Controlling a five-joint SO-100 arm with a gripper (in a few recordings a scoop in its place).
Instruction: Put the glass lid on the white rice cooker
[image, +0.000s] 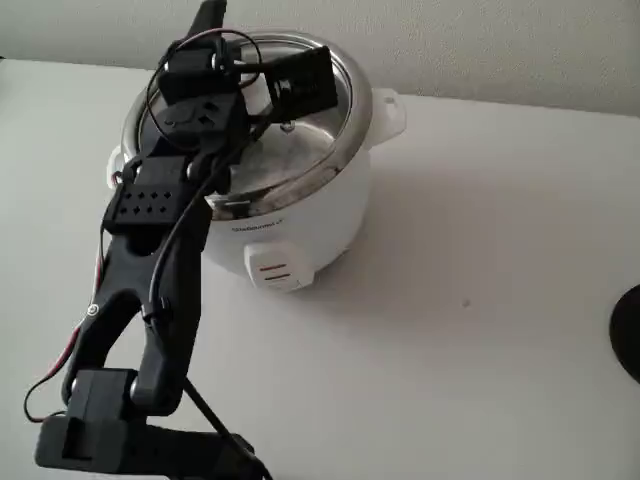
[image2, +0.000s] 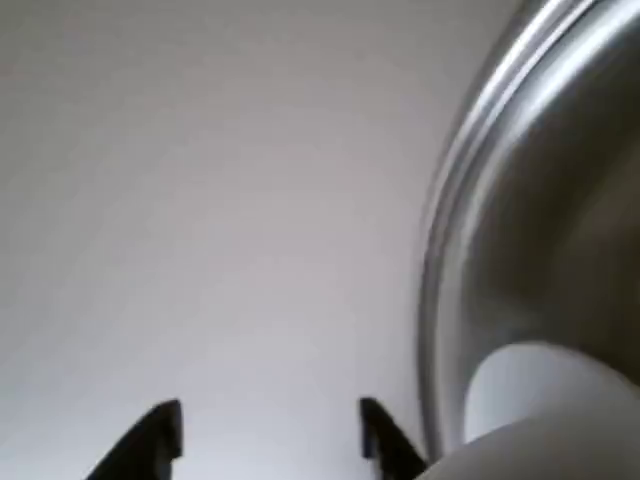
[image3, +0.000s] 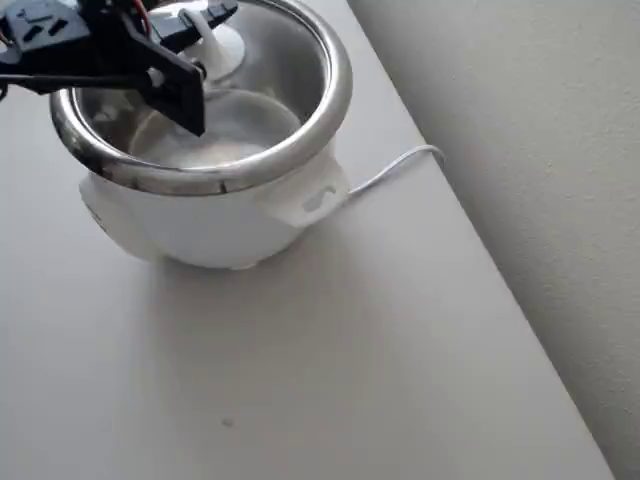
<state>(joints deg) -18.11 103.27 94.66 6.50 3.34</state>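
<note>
Arm (image: 150, 290): black, seen reaching up from the table's near-left corner in the fixed view, bent over the cooker.
Gripper (image3: 195, 55): positioned over the cooker's opening, beside the knob. In the wrist view two black fingertips (image2: 150, 440) are seen apart with only pale background between them; jaws judged part-open and empty. Contact with the knob cannot be told.
Knob (image3: 215, 45): white, at the lid's centre, seen in the overhead view just beside the upper finger.
Lid (image: 320, 130): lying across the cooker's top; its metal rim follows the steel rim on the right side. A slight tilt is suspected in the fixed view, but full seating cannot be confirmed; the left part is hidden by the arm.
Cooker (image: 300, 220): white, toward the table's far-left area in the fixed view, switch panel facing the near edge, side handle at right. A white cord (image3: 395, 165) is seen running toward the table's far edge in the overhead view.
Step judged: release and check of seating; task judged nearly done.
Doing it well: the jaws are to be kept clear of the knob and lifted straight up, so the lid is not dragged sideways. Rim-to-rim fit should be verified all round before retreat.
Risk: a finger catching the knob could unseat the lid.
</note>
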